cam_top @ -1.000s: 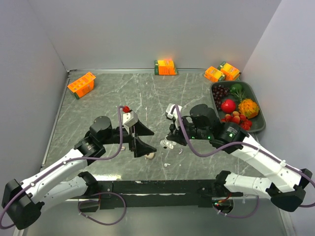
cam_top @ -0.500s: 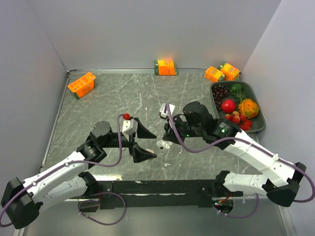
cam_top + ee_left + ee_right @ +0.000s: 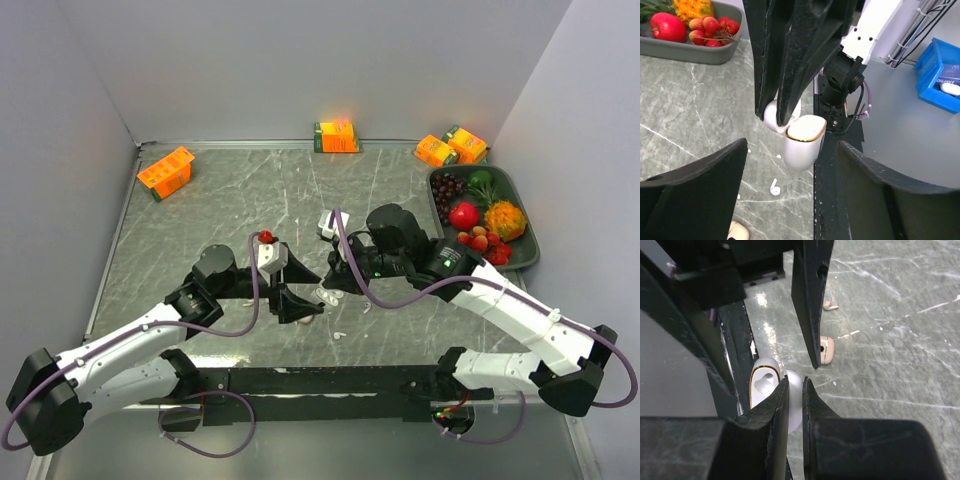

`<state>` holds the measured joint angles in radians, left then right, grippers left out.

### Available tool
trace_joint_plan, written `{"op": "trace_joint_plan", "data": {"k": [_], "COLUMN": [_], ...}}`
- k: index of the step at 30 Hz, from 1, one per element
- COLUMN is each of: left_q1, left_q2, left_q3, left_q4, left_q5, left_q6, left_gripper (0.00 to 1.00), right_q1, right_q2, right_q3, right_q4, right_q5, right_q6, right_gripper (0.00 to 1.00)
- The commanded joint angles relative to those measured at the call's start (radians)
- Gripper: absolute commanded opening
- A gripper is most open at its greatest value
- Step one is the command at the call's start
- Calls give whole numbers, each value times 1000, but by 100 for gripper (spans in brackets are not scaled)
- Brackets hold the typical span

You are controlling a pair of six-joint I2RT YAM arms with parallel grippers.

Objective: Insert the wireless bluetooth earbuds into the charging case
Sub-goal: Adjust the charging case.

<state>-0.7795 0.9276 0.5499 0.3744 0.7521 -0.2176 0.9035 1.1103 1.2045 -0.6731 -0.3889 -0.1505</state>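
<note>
With the right gripper (image 3: 794, 385) clamped only on the charging case (image 3: 801, 145) lid at centre frame, the spread-fingered left gripper (image 3: 792, 150) could have knocked it loose.

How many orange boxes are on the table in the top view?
4. One orange box back left, one back centre, two side by side back right. Others may be hidden.

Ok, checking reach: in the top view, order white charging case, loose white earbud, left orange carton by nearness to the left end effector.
1. white charging case, just ahead of it.
2. loose white earbud, nearer the bases.
3. orange carton, back left.
</note>
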Motion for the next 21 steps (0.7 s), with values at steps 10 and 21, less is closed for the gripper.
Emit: {"op": "trace_joint_plan", "data": {"k": [10, 21], "left_q1": [-7, -10], "left_q2": [33, 36], "left_q3": [44, 38], "left_q4": [66, 49], "left_q5": [38, 46], "left_q6": [0, 1], "left_gripper": [52, 21], "right_q1": [14, 14], "right_q2": [42, 42], "right_q3": [79, 76], "right_q4": [50, 49], "right_q5": [-48, -47], "right_q6": [-4, 2], "right_gripper": [0, 0]}}
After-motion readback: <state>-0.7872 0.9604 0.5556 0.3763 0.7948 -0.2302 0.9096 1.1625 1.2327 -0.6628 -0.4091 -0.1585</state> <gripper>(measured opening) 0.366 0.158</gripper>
